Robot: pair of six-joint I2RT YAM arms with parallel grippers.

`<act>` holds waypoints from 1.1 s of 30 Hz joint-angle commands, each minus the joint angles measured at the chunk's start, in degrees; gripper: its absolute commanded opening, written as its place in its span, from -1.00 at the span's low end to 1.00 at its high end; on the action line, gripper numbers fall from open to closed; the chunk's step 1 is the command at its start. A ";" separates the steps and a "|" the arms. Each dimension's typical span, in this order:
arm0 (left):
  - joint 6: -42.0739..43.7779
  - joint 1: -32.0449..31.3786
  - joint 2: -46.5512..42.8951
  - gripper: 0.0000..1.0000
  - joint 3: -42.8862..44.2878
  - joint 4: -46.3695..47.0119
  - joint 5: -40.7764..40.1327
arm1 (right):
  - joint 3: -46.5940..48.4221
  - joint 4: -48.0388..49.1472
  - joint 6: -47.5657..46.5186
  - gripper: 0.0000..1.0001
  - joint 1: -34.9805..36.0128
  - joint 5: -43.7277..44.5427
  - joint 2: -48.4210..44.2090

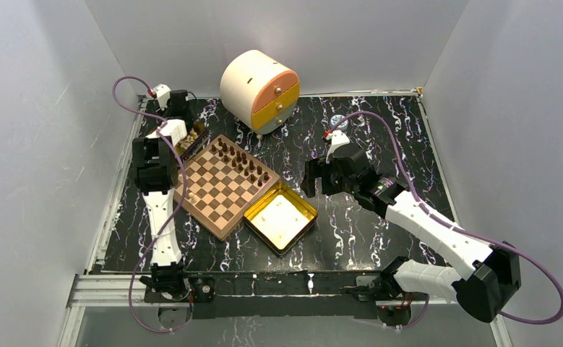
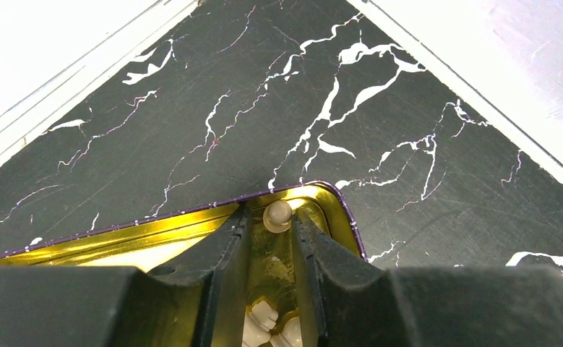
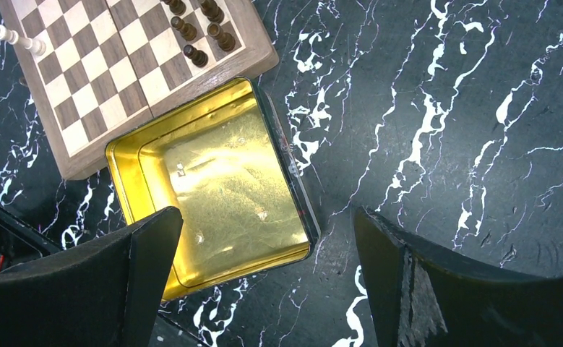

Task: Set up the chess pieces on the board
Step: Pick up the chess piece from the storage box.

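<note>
The board (image 1: 224, 186) lies left of centre, with dark brown pieces (image 1: 246, 163) in two rows along its far right side. One light piece (image 1: 190, 195) stands at its left edge and shows in the right wrist view (image 3: 16, 40). My left gripper (image 1: 189, 142) reaches into a gold tin (image 1: 200, 133) of light pieces at the board's far left corner. In the left wrist view its jaws (image 2: 267, 214) stand narrowly apart around a light pawn (image 2: 278, 215) in the tin's corner; the pawn touches the right finger, with a slight gap on the left. My right gripper (image 1: 311, 179) is wide open and empty above the table.
An empty gold tin (image 1: 282, 215) lies against the board's near right side, also in the right wrist view (image 3: 220, 181). A round cream drawer box (image 1: 260, 90) with orange and yellow drawers stands at the back. More light pieces (image 2: 267, 322) lie in the left tin. White walls enclose the table.
</note>
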 commanded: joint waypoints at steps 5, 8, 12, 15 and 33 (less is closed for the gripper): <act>0.67 0.38 0.85 -0.53 1.65 2.42 -3.43 | -0.17 2.90 -1.56 0.97 0.11 0.44 0.07; 1.00 0.46 1.52 -0.54 2.15 2.62 -3.92 | -0.17 2.94 -1.66 0.97 0.09 0.44 0.45; 1.44 0.51 2.21 -0.55 2.41 3.28 -4.12 | -0.15 2.97 -1.84 0.97 -0.02 0.35 0.98; 1.47 0.51 2.58 -0.62 2.37 3.71 -4.13 | -0.21 3.01 -1.92 0.97 -0.14 0.34 1.27; 2.27 0.44 -3.62 -1.00 -3.34 5.13 0.32 | -0.67 4.64 -1.63 0.97 -0.28 -0.96 2.34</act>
